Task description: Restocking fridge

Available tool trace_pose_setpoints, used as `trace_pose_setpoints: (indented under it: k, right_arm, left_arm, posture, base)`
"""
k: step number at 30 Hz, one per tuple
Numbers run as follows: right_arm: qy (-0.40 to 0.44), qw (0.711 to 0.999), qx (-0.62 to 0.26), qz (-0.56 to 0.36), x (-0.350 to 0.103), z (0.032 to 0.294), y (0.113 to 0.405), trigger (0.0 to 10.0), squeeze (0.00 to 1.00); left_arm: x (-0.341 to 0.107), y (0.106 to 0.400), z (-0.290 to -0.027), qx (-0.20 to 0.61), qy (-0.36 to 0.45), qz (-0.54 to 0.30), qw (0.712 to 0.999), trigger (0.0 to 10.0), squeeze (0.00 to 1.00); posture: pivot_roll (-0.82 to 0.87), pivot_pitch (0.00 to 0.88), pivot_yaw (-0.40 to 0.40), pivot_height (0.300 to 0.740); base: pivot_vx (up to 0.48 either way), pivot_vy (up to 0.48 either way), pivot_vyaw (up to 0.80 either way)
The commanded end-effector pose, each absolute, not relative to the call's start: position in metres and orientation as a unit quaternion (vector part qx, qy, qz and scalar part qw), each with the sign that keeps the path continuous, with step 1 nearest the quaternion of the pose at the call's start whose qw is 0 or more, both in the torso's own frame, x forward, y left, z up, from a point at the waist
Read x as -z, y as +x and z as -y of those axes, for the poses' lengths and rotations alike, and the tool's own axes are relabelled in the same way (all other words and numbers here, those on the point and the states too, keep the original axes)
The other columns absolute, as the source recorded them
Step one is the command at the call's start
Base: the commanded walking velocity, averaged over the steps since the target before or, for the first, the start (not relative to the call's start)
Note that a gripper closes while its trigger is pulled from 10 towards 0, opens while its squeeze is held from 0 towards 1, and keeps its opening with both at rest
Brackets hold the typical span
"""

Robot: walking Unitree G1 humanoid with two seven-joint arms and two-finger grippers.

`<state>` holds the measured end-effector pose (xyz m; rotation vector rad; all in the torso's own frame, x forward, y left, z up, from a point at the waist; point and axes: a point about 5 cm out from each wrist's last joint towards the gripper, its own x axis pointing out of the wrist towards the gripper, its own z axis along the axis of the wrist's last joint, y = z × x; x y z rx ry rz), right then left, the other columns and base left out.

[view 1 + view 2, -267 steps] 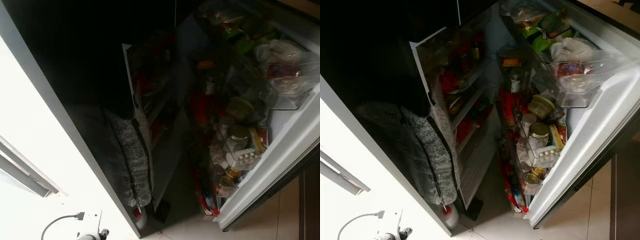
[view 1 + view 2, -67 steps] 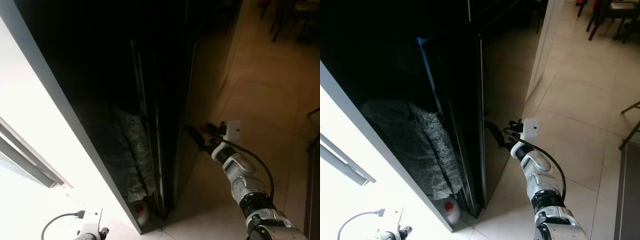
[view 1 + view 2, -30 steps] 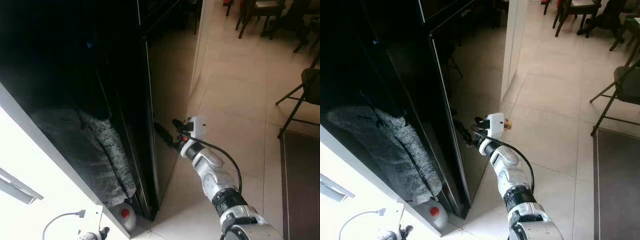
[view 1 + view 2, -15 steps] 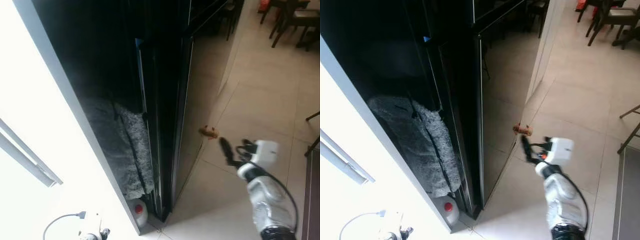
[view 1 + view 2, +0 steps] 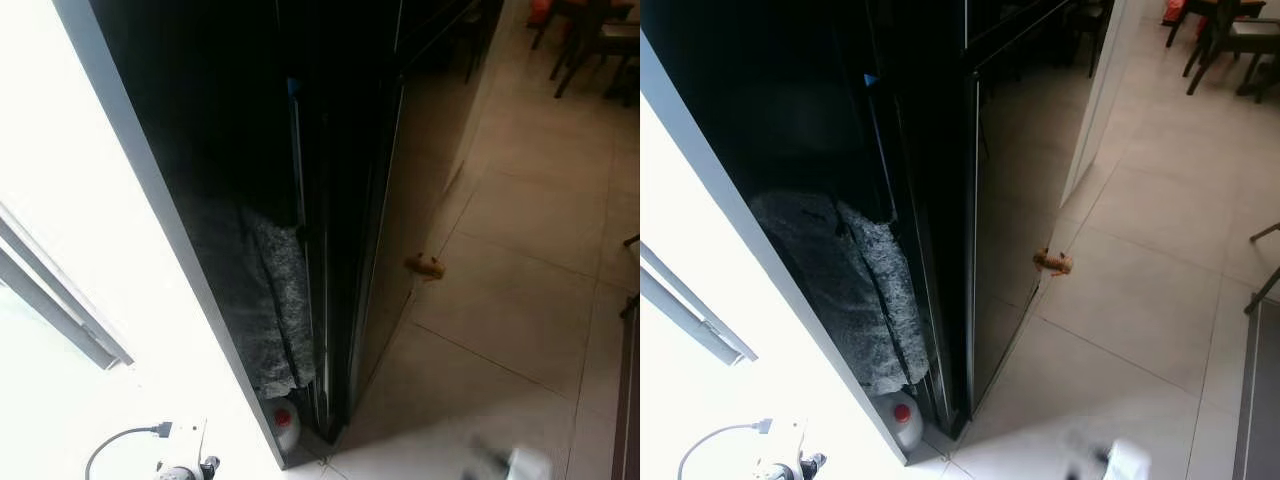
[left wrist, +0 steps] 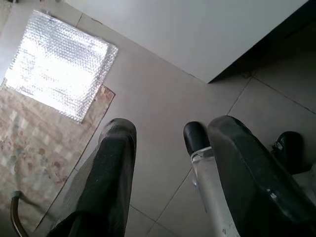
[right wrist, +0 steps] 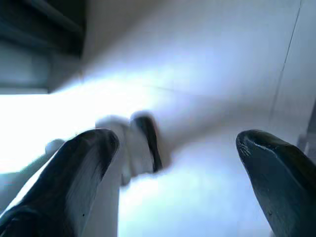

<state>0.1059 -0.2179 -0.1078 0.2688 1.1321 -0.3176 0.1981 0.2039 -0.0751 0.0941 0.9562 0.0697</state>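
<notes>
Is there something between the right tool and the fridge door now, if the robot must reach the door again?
Nothing visible stands between them. The right tool is open over bare floor tiles, low beside the shut black fridge door. A small brown object lies on the floor near the door's edge, off to the side.

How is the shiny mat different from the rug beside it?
The mat is silver and bubbly; the rug is pale with a faded flower pattern. The mat glares brightly; the rug looks dull. Both lie flat on the floor.
</notes>
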Motion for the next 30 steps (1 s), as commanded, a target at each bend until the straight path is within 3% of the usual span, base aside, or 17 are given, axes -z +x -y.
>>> trace_pose_setpoints:
  k: [1, 10, 21, 30]
  right_arm:
    - [0.123, 0.845, 0.131, -0.503, 0.103, 0.215, 0.123, 10.0, 0.00]
    - [0.051, 0.845, 0.068, -0.528, 0.105, 0.211, 0.118, 10.0, 0.00]
    - [0.055, 0.838, 0.095, -0.535, 0.102, 0.244, 0.104, 10.0, 0.00]
    - [0.061, 0.838, 0.096, -0.534, 0.101, 0.247, 0.102, 10.0, 0.00]
  left_arm:
    - [0.076, 0.194, -0.208, -0.038, 0.055, -0.468, 0.881, 10.0, 0.00]
    - [0.075, 0.195, -0.212, -0.032, 0.073, -0.472, 0.878, 10.0, 0.00]
    - [0.076, 0.194, -0.214, -0.027, 0.084, -0.474, 0.876, 10.0, 0.00]
    - [0.076, 0.194, -0.213, -0.023, 0.087, -0.474, 0.876, 10.0, 0.00]
  posture:
    - [-0.21, 0.008, 0.026, 0.740]
    - [-0.22, 0.000, 0.034, 0.740]
    - [-0.21, 0.000, 0.039, 0.740]
    - [-0.21, 0.000, 0.037, 0.740]
  base:
    - [0.000, 0.000, 0.00]
    - [0.000, -0.060, 0.00]
    - [0.000, -0.231, 0.00]
    - [0.000, -0.216, 0.00]
